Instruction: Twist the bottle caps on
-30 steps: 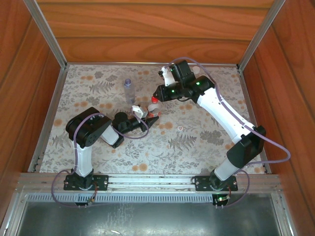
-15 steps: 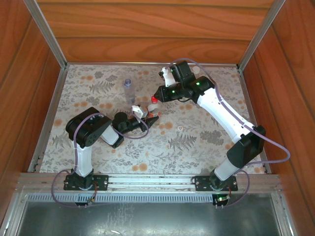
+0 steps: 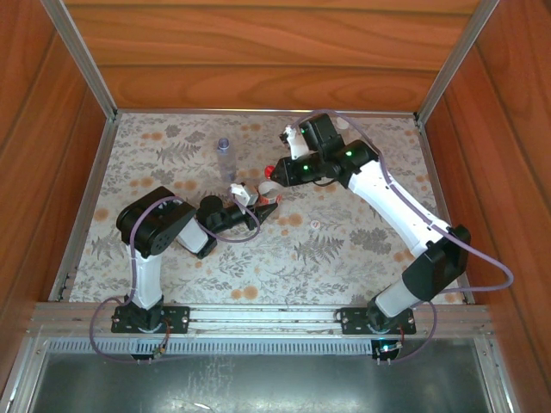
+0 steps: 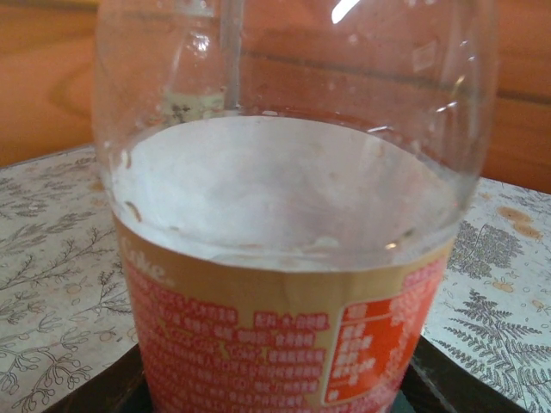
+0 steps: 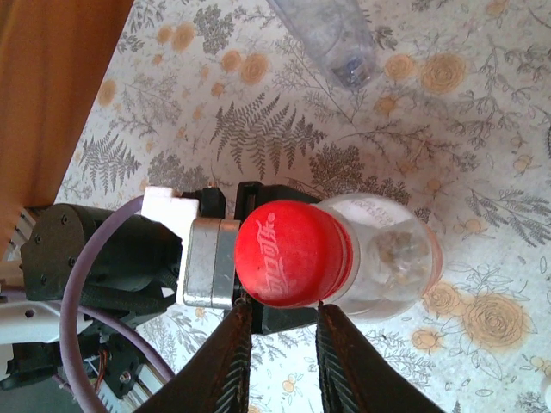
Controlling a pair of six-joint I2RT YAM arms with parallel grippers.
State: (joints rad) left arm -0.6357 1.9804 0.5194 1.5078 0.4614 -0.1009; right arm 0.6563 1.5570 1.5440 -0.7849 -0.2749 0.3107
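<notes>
Your left tool [image 3: 261, 203] is clamped on the clear plastic bottle with the red-and-white label [image 4: 284, 344], which stands upright in the middle of the table [image 5: 258, 129]. The round red plastic cap [image 5: 293, 254] sits on its neck. Your right tool [image 5: 282, 314] hangs at the cap's edge, fingers parted with nothing between them. Centre it over the cap, spread wider, come down squarely, pinch the rim, then twist while the left tool holds firm.
</notes>
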